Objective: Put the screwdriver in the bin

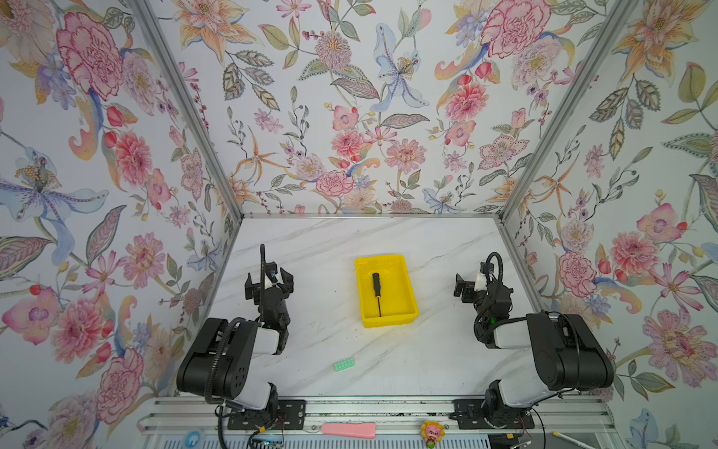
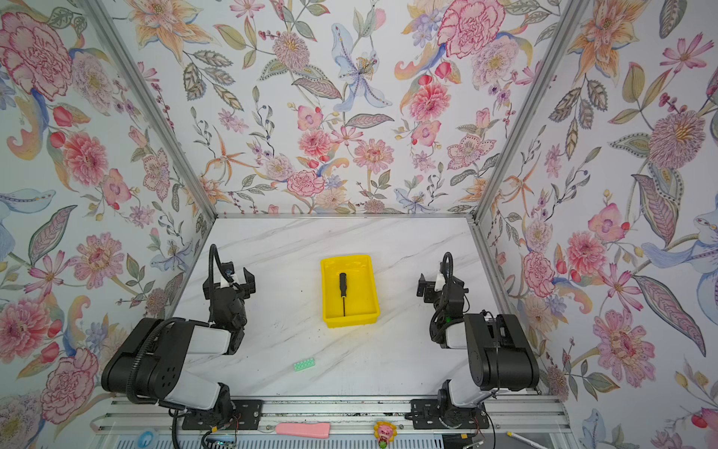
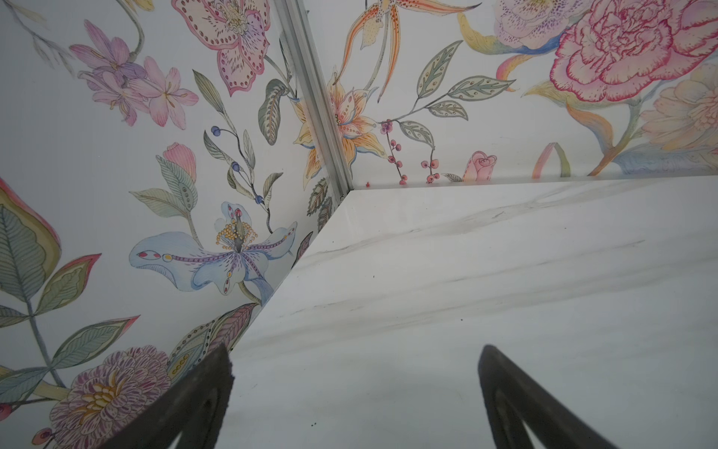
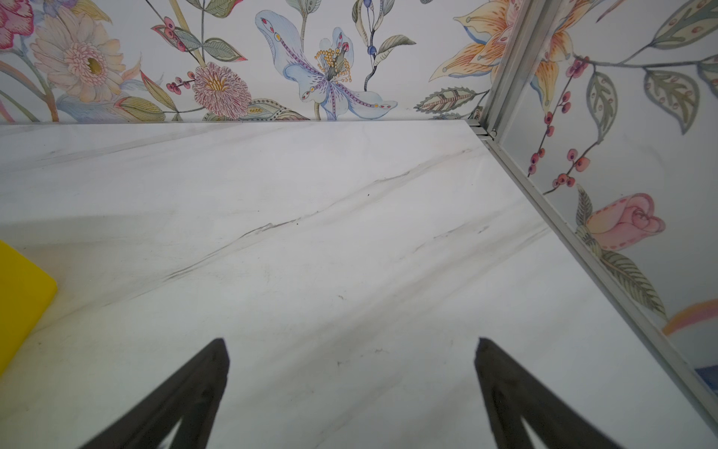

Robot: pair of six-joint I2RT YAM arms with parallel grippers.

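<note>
Slim black-handled screwdriver (image 1: 377,294) lying, apparently flat, inside shallow yellow plastic bin (image 1: 400,280); left claw (image 1: 269,276) and right claw (image 1: 460,287), both spread and empty, best held clear.

White marble-pattern tabletop (image 1: 388,241), grey veins, a few dark specks. Small green studded block (image 1: 344,364) lies flat near the front edge, alone. Floral wallpaper walls (image 1: 349,116) on three sides, with aluminium posts (image 1: 186,105) at the rear corners. Aluminium rail (image 1: 380,408) along the front; below it in both top views a pink oblong piece (image 1: 348,430), a flower-shaped toy (image 1: 432,432) and a blue round item (image 1: 193,439), detail unclear.
</note>
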